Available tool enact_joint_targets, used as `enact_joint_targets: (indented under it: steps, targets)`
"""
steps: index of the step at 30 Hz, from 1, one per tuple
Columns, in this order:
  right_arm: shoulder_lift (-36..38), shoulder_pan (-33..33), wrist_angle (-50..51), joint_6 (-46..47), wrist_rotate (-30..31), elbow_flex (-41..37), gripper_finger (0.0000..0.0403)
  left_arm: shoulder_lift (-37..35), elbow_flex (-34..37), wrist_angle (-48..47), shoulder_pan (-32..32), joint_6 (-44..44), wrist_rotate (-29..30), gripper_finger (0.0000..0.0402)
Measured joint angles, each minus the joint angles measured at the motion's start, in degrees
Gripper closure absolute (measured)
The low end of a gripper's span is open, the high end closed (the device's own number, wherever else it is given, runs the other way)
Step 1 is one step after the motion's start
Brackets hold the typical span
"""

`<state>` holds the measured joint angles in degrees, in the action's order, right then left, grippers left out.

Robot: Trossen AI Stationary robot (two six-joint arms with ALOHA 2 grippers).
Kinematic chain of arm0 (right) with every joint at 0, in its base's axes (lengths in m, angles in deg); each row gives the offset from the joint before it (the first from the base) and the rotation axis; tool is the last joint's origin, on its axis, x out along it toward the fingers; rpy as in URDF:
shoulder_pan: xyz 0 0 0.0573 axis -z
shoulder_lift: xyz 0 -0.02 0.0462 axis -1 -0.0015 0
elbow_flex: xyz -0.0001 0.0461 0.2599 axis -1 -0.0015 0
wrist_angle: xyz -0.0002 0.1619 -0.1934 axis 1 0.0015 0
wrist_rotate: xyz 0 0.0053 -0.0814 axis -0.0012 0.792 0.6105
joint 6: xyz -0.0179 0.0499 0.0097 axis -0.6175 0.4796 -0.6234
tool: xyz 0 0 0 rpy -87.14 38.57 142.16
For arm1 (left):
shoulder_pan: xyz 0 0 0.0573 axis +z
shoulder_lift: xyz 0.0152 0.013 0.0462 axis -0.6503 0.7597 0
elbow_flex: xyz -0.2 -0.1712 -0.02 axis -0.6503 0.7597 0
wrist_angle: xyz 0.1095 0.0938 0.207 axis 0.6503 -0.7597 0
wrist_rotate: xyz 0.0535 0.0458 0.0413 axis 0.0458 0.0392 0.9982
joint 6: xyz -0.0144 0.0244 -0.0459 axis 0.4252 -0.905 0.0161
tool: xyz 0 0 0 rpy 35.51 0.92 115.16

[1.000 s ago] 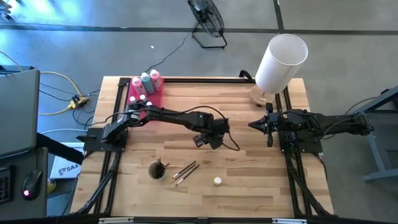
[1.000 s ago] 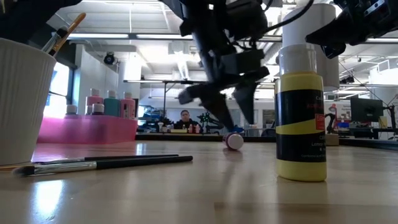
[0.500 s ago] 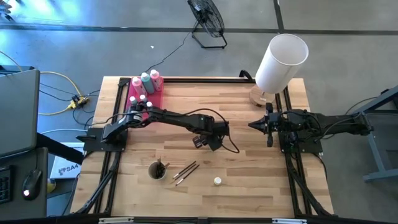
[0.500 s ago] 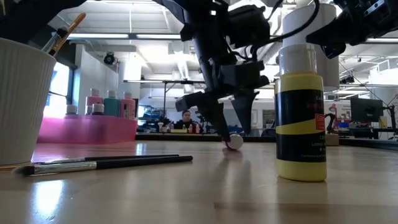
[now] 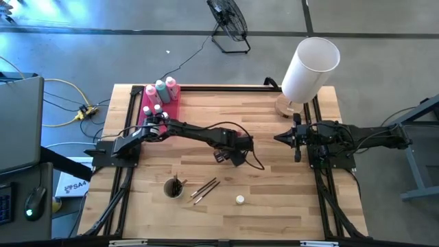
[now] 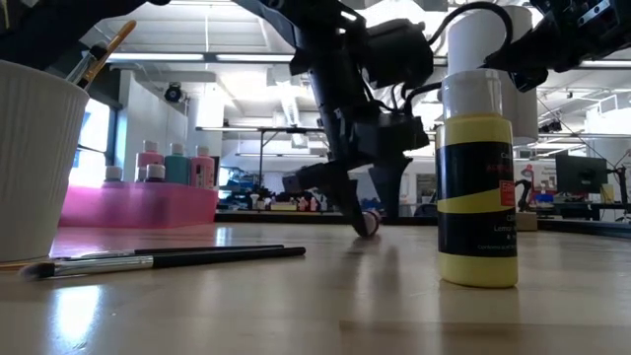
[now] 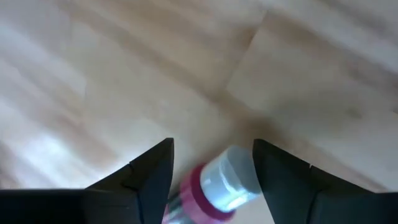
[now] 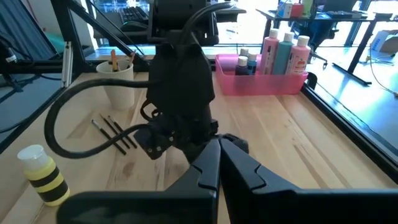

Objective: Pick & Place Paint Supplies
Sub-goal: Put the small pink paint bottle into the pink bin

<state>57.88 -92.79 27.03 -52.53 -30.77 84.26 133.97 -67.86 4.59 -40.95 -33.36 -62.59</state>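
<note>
A tiny pink paint pot with a pale cap (image 7: 217,186) lies on its side on the wood near the table's middle (image 6: 367,223). My left gripper (image 7: 211,146) is open and low over it, one finger on each side (image 5: 221,156). Two pink squeeze bottles and one teal one (image 5: 161,89) stand in the pink tray (image 5: 152,110) with more small pots. A yellow bottle (image 6: 477,187) stands near the table's near edge. Thin brushes (image 5: 204,190) lie beside a white cup (image 5: 173,187). My right gripper (image 8: 217,149) is shut and waits at the right side (image 5: 280,137). My left gripper comes from above, pointing down, with its fingers on either side of the lying pot. The pot's cap (image 7: 239,177) is close to one finger (image 7: 280,180). I cannot tell whether they touch.
A big white cylinder lampshade (image 5: 310,68) stands on its base at the far right corner. The white cup (image 6: 30,158) holds another brush. Black rails run along the table's left and right edges. Bare wood lies between the pot and the tray.
My left gripper has come almost straight down toward the table. Its open fingers have gone from hanging above the pink pot to straddling it at table level. The pot has stayed where it was.
</note>
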Motion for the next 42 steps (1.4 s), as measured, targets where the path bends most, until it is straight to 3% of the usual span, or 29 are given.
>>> enact_joint_targets:
  steps: [4, 17, 25, 31, 36, 42]
  targets:
    - [0.0, 0.0, 0.0, 0.0, 0.0, 0.0, 0.0401, 0.0, -0.7, 0.3, 0.0, 3.4, 3.3, 0.0188]
    - [0.0, 0.0, 0.0, 1.3, -2.5, 0.0, 0.0401, 0.0, -1.7, -0.6, -0.1, 17.6, -2.3, 0.0188]
    - [0.0, 0.0, 0.0, 1.3, -3.1, 0.0, 0.0401, 0.0, -1.7, -0.6, -1.2, 29.7, -7.0, 0.0188]
    - [0.0, 0.0, 0.0, 1.3, -3.0, 0.0, 0.0401, 0.0, -1.7, 0.9, -2.4, 40.6, -7.4, 0.0188]
    - [0.0, 0.0, 0.0, 1.4, -3.0, 0.0, 0.0401, -0.1, -3.8, 0.4, -3.1, 48.8, -2.8, 0.0188]
    - [0.5, -0.1, 0.0, 3.0, -3.3, 0.0, 0.0401, -0.3, -9.5, -8.6, -2.6, 64.4, 3.4, 0.0188]
